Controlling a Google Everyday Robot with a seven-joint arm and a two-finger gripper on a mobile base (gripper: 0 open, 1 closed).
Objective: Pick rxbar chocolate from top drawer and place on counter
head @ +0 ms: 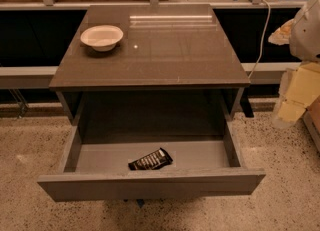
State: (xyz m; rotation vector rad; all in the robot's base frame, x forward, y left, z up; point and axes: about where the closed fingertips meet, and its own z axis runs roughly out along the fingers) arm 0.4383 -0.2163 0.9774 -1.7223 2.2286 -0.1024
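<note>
The rxbar chocolate (150, 159), a flat black wrapper with white lettering, lies on the grey floor of the top drawer (150, 185), near its front panel and a little left of centre. The drawer is pulled fully out of the cabinet. The counter (160, 50) is the glossy brown-grey top above it. My gripper (296, 95) shows as pale yellow parts under the white arm housing (307, 25) at the right edge of the view. It is well above the cabinet top, well to the right of the drawer and apart from the bar.
A white bowl (102, 37) stands on the counter's back left corner. A white cable (261, 30) hangs behind the cabinet's right side. A rail and dark panels run behind the cabinet. The speckled floor (30, 145) surrounds the drawer.
</note>
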